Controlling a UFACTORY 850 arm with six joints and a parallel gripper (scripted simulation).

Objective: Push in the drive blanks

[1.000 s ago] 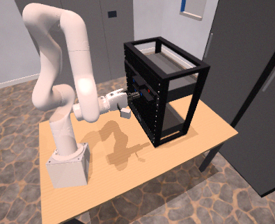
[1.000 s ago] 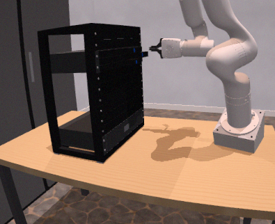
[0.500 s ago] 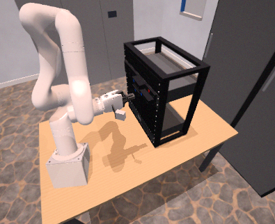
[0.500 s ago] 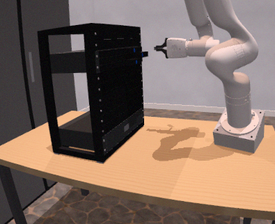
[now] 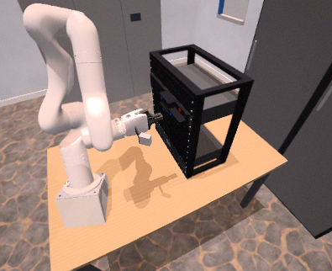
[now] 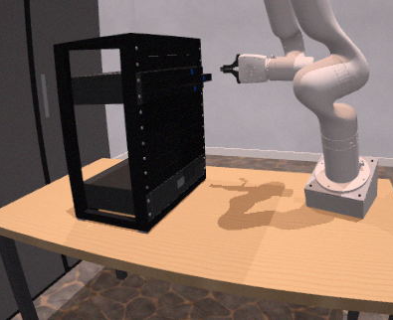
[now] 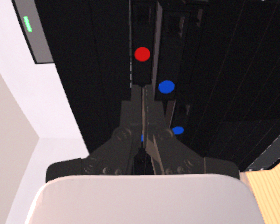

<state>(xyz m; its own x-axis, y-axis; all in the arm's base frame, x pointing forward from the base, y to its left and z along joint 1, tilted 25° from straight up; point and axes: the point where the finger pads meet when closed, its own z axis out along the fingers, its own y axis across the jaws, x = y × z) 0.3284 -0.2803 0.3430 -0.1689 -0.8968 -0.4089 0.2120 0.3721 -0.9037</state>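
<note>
Wrist view shows the end effector fully closed on nothing, clear of the rack front and, as far as the dim picture allows, roughly lined up with the red-sticker blank, with 2 blue-sticker blanks just beside it. A straight, slow, centred push on the red one alone should avoid shoving the rack. It stands on a pale wooden desk over stone-patterned flooring, dark cabinets behind.
</note>
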